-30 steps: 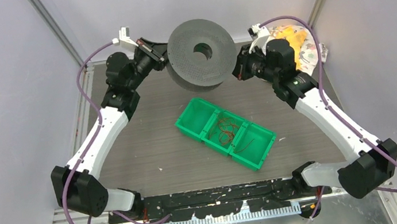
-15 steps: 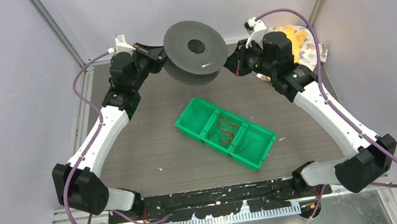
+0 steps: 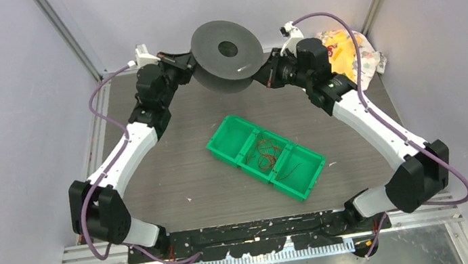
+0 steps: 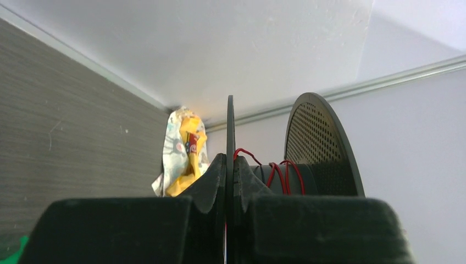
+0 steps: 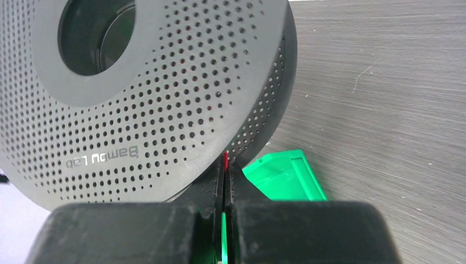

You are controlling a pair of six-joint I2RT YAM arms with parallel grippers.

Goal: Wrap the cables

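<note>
While the left arm holds the black spool (image 3: 226, 54) raised over the far end of the bench (image 3: 175, 174), wrapping looks barely begun.

Left end effector (image 4: 230, 165): fingers together, clamped on the thin rim of one spool flange, which stands edge-on between them in the left wrist view.

Right end effector (image 5: 226, 168): fingers pressed together just below the perforated flange. A sliver of red shows at the tips, which I judge to be the red cable and not the flange. The grip point itself is too small to confirm.

Red cable (image 4: 277, 175): only a few loose turns cross the hub between the flanges, and most of the hub is bare.

Loose cables (image 3: 266, 155): a tangled coil lies in the middle compartment of the green tray (image 3: 229, 141), mid-bench and well apart from the spool. One strand seems to lie in the compartment toward the right arm.

Assessment: first turns are on. The bulk is left to wind, including everything in the tray.
</note>
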